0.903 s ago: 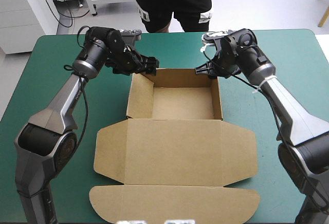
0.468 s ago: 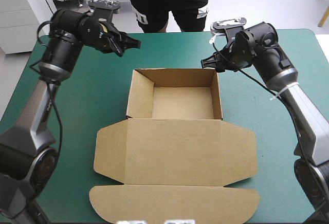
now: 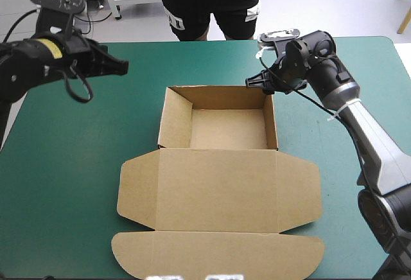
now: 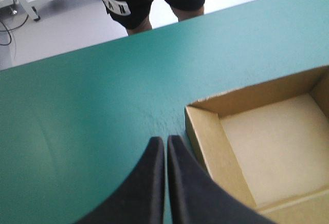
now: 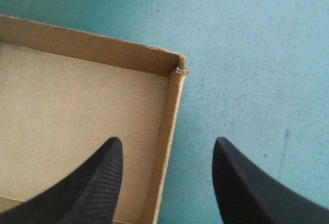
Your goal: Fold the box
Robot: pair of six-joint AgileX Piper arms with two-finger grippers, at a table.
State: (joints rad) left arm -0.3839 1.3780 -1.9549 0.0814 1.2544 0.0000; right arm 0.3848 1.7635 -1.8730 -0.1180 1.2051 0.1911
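Hovering above the teal-green table cover [image 3: 77,164], my left gripper [image 3: 122,67] has its two broad black fingers pressed together into one point, and it holds nothing. It is to the left of the brown cardboard box [image 3: 228,129] and a little farther than it, clearly apart from it. In my left wrist view the far left corner of the box lies just beside the fingertips.

The box stands in the middle of the table as an open tray [image 3: 173,116] with its walls raised. Its lid [image 3: 218,190] lies flat toward the near edge.

My right gripper [image 3: 250,82] is at the far right corner of the tray, with its fingers partly open. One finger is over the inside floor and the other over the cover outside, with the right wall between them. I cannot tell if they touch the wall.
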